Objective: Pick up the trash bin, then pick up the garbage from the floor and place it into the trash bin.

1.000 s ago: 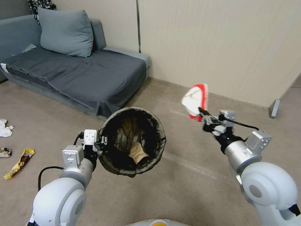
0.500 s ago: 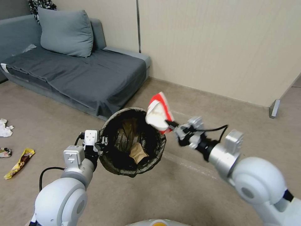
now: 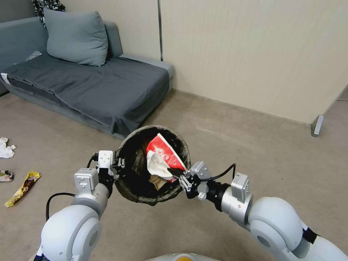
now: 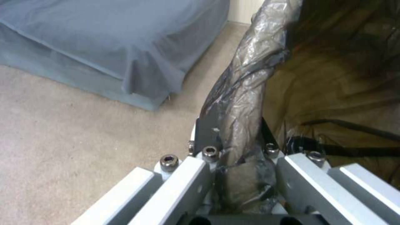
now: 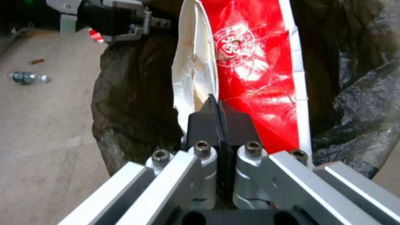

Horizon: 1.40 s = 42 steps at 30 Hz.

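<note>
The trash bin (image 3: 133, 191), lined with a dark bag, hangs above the floor (image 3: 253, 152), its opening tilted toward me. My left gripper (image 3: 119, 164) is shut on its near-left rim; the bagged rim (image 4: 243, 84) runs between the left gripper (image 4: 233, 137) fingers. My right gripper (image 3: 177, 172) is shut on a red-and-white carton (image 3: 163, 150) and holds it in the bin's mouth. Up close, the right gripper (image 5: 217, 107) pinches the carton (image 5: 250, 75) by its edge. A tan paper bag (image 3: 156, 182) lies inside the bin. More garbage lies on the floor at left: a yellow wrapper (image 3: 22, 187), a white tissue (image 3: 5, 148), a colourful wrapper (image 3: 5, 176).
A grey sofa (image 3: 94, 87) with a cushion (image 3: 76, 36) stands behind the bin, against a beige wall (image 3: 253, 54). A clear bottle (image 5: 26, 77) lies on the carpet in the right wrist view. A grey partition foot (image 3: 317, 125) stands at far right. Open carpet lies to the right.
My right arm has swung left and down, carrying the carton from out at the right of the bin into its opening. The left arm and the bin have stayed put.
</note>
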### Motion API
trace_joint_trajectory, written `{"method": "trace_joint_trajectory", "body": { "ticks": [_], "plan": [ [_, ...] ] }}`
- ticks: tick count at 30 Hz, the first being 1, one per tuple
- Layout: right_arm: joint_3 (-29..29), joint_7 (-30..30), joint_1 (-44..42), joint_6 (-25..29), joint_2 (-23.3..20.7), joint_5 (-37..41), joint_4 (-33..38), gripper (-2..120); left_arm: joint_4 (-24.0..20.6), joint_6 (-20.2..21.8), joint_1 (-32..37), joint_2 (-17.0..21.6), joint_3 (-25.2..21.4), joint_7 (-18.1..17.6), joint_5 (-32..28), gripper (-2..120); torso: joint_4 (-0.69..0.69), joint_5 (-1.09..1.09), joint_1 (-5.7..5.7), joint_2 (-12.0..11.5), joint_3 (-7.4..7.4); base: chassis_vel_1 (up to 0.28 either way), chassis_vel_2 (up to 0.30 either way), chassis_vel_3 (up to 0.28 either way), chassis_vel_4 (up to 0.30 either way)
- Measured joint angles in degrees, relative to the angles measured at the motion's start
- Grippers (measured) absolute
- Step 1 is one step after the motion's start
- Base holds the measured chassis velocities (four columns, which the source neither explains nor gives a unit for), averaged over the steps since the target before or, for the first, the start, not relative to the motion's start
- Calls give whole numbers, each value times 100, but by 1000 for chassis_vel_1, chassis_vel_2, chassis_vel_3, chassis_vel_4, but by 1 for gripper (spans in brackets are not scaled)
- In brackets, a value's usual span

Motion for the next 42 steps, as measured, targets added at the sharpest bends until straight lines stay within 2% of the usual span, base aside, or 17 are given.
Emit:
{"method": "trace_joint_trajectory", "body": {
  "ticks": [7,9,10,12,14,16,17,20,26,28,29,32,34,36,39,40,42],
  "plan": [
    [-25,-25,79,21,-91,-63,-42,0,9,-9,-2,-15,-11,26,2,0,0,0,0,-1,0,0,0,0,0],
    [-3,-20,132,73,-93,-48,-83,10,13,-13,-6,-23,-8,30,7,0,0,0,0,-1,0,0,0,0,0],
    [-3,-20,132,73,-93,-48,-83,10,13,-13,-6,-23,-8,30,7,0,0,0,0,-1,0,0,0,0,0],
    [16,-8,180,124,-83,-17,-117,22,14,-13,-7,-36,-5,30,7,0,0,0,0,-1,0,0,0,0,0],
    [22,-2,187,154,-74,-12,-134,25,14,-13,-6,-42,-5,29,7,0,0,0,0,-1,0,0,0,0,0],
    [43,9,190,211,-55,-11,-180,36,13,-13,1,-56,-5,30,7,0,0,0,0,-1,0,0,0,0,0],
    [43,9,190,211,-55,-11,-180,36,13,-13,1,-56,-5,30,7,0,0,0,0,-1,0,0,0,0,0],
    [77,16,203,268,-10,10,-212,52,12,-13,5,-66,-6,60,21,0,0,0,0,-1,0,0,0,0,0],
    [145,25,255,349,35,97,-235,68,11,-13,6,-76,-1,71,31,0,0,0,0,-1,0,0,0,0,0],
    [237,33,314,446,59,202,-241,80,11,-13,1,-80,1,74,33,0,0,0,0,-1,0,0,0,0,0],
    [237,33,314,446,59,202,-241,80,11,-13,1,-80,1,74,33,0,0,0,0,-1,0,0,0,0,0],
    [607,76,359,556,181,371,-205,94,11,-16,-11,-82,1,74,31,0,0,0,1,-1,0,0,0,0,0],
    [843,149,351,596,268,390,-168,98,11,-19,-17,-86,1,72,31,0,0,0,1,-1,0,0,0,0,0],
    [1014,247,315,647,349,388,-149,99,11,-27,-19,-90,-1,72,36,0,1,-1,1,-1,0,0,0,0,0],
    [1753,633,62,775,743,184,-133,100,11,-59,-30,-101,-11,64,51,0,-1,0,1,-1,0,0,0,0,0],
    [1753,633,62,775,743,184,-133,100,11,-59,-30,-101,-11,64,51,0,-1,0,1,-1,0,0,0,0,0],
    [2216,796,-135,1007,1042,-373,-262,100,12,-86,-36,-101,-32,65,37,0,-1,0,1,-1,0,0,0,0,0]
  ]
}}
